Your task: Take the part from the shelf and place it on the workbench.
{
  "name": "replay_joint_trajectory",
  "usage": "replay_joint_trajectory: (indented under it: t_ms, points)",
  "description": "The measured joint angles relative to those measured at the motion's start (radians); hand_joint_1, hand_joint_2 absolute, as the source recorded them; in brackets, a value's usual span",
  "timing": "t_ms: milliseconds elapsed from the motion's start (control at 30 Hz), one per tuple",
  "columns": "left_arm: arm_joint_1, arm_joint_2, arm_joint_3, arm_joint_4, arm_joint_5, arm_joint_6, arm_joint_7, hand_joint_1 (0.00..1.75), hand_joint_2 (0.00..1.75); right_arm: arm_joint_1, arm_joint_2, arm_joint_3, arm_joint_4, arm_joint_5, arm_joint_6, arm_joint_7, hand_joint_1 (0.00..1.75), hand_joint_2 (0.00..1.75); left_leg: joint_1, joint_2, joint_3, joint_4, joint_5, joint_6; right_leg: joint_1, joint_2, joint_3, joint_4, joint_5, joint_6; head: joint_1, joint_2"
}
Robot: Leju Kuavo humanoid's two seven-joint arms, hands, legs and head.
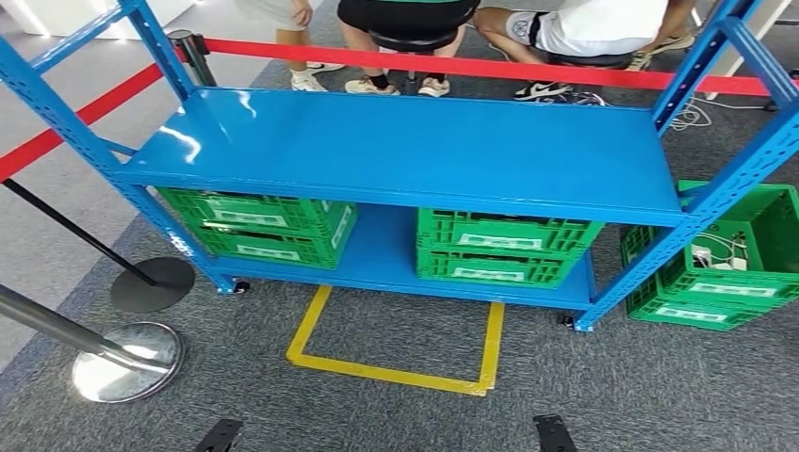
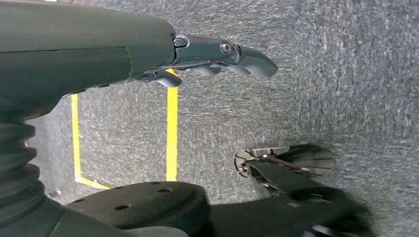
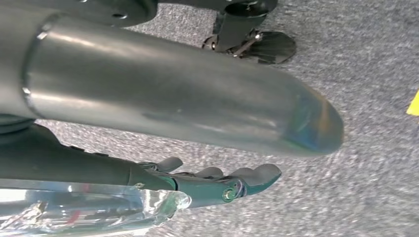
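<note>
— What's at the left of the head view?
— A chrome stanchion base at lower left. The blue shelf spans the centre. On its lower level sit one stack of two green crates at left and a second stack right of centre. A yellow tape square marks the carpet below, and a third stack stands on the floor at far right.
— And the hands?
— The left hand hangs over the carpet, fingers stretched out and holding nothing. The right hand is also extended, with a clear wrapped item lying against it. I cannot tell whether it is gripped.
</note>
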Motion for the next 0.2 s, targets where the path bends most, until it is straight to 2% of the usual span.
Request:
replay_joint_trajectory:
  t_ms: [33,67,133,167,200]
  points:
    - [0.000,0.000,0.000,0.000,0.000,0.000,0.000,0.00,1.75,0.001,0.000,0.000,0.000,0.000,0.000,0.000,0.00,0.00,0.000,-0.001,0.002,-0.013,0.022,0.001,0.000,0.010,0.000,0.000,0.001,0.000,0.000,0.000]
    - [-0.001,0.001,0.000,0.000,0.000,0.000,-0.001,0.00,1.75,0.002,0.000,0.000,0.000,0.000,0.000,-0.001,0.00,0.00,0.001,-0.002,0.022,-0.061,0.058,0.001,-0.001,0.018,0.000,0.000,0.002,0.002,0.000,0.000]
    - [-0.005,0.000,0.000,0.000,0.000,-0.001,-0.003,0.00,1.75,0.002,0.001,0.000,0.000,0.000,0.000,-0.003,0.00,0.00,0.005,-0.014,0.081,-0.195,0.122,0.002,0.000,0.031,-0.001,0.004,0.002,0.010,-0.001,0.000]
    - [-0.008,-0.001,0.000,0.000,0.000,-0.002,-0.005,0.00,1.31,0.001,0.001,0.000,0.000,0.001,0.000,-0.003,0.00,0.00,0.007,-0.021,0.102,-0.244,0.138,0.005,0.001,0.035,-0.004,0.005,0.002,0.015,-0.001,0.000]
    - [-0.009,-0.001,0.000,0.000,0.000,-0.002,-0.005,0.00,1.16,0.001,0.001,0.000,0.000,0.001,0.000,-0.003,0.00,0.00,0.008,-0.027,0.113,-0.269,0.143,0.006,0.003,0.036,-0.005,0.007,0.002,0.019,-0.001,0.000]
